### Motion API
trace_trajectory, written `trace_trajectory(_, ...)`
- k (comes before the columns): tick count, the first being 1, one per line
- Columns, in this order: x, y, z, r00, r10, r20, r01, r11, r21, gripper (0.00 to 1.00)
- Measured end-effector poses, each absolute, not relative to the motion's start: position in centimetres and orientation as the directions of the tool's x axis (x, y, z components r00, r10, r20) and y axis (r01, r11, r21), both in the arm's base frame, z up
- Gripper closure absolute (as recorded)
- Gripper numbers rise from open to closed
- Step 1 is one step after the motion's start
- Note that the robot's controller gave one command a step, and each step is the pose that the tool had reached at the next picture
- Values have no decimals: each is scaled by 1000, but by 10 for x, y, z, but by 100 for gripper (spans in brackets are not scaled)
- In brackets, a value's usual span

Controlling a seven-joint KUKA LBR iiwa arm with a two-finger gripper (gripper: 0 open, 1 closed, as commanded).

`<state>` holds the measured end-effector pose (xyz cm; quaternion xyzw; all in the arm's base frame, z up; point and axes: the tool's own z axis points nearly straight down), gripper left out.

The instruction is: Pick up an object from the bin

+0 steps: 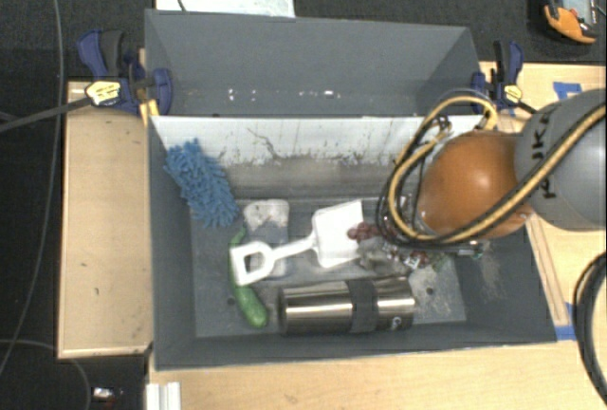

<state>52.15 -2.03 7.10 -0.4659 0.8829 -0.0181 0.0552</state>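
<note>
Pincer [394,258] sits low in the right half of the grey bin [313,147], under my orange cover [469,182] w/ black-and-yellow cables [410,173] looped round it; the cover hides most of it, so I can't tell whether it's spread or pressed together, nor whether anything's pinched in it; my arm [574,157] comes in from the right over the rim. Nearest thing is the white scoop [334,232], lying flat mid-bin, blade toward the pincer & just left of it, handle running down-left to a loop end; can't tell if blade & pincer touch. A small dark red bit [361,231] lies at the blade's right edge, right beside the pincer; prob. a separate thing, but the view's too poor to say what. Just in front of the pincer, along the bin's near wall, a steel flask [322,309] lies on its side w/ a black band [362,307] round its middle. Further left: a green cucumber-shaped thing [248,299], running from by the scoop's loop end toward the front-left corner; a pale crumpled lump [266,214] behind the scoop's handle; a blue shaggy mop head [201,182] at the back left, well apart from the pincer.
</note>
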Motion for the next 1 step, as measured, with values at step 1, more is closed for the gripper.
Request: trace_trajectory(1, 521, -20, 71, -559, -825, -81, -821, 565, -83, 100)
